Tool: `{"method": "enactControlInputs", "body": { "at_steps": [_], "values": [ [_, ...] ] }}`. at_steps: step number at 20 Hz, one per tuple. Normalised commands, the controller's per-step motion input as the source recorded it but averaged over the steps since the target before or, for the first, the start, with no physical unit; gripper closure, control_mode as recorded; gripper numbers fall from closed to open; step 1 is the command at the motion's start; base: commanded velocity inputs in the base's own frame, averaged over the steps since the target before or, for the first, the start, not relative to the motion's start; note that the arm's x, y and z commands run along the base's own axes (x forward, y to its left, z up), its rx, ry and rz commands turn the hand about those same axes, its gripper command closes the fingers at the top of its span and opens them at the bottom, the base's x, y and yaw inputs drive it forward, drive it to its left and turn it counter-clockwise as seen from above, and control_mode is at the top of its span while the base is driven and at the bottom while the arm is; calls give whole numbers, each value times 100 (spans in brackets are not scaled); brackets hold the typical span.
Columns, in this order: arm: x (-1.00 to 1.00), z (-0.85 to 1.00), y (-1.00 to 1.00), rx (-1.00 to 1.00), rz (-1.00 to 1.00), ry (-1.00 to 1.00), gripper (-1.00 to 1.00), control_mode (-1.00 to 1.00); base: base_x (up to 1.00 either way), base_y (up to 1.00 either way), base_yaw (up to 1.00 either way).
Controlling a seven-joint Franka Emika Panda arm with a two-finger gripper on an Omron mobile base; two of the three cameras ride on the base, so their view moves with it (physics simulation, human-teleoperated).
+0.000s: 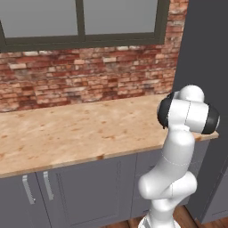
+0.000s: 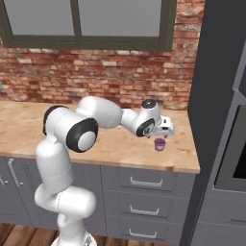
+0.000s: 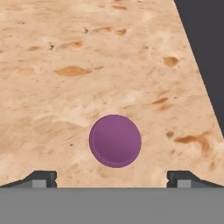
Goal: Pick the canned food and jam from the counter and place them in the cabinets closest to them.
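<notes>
The jam point(image 2: 159, 144) is a small purple jar standing on the wooden counter point(image 2: 110, 144), near its right end and close to the front edge. In the hand view I look straight down on its round purple lid point(image 3: 115, 141). My gripper point(image 2: 163, 136) hangs just above the jar, pointing down, and is open point(image 3: 113, 179). Its two fingertips point(image 3: 41, 178) stand wide apart, one on each side of the jar and clear of it. The canned food is out of view.
A tall dark grey unit point(image 2: 216, 96) with an oven point(image 2: 233, 144) rises right beside the counter's right end. A brick wall point(image 2: 96, 77) and a window point(image 2: 86, 19) back the counter. Grey drawers point(image 2: 144, 182) sit below it.
</notes>
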Motion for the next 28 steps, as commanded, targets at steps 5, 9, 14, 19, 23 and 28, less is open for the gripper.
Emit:
{"method": "enactControlInputs", "body": {
  "at_steps": [5,9,14,19,23,28],
  "values": [
    [0,0,0,-1,0,-7,-100,-100,0,0,0],
    [0,0,0,0,0,0,-100,-100,0,0,0],
    [1,0,0,0,0,0,-100,-100,0,0,0],
    [4,-12,0,0,0,0,-100,-100,0,0,0],
    [12,-28,0,0,0,0,-100,-100,0,0,0],
    [20,-34,0,0,0,0,-100,-100,0,0,0]
  ]
}}
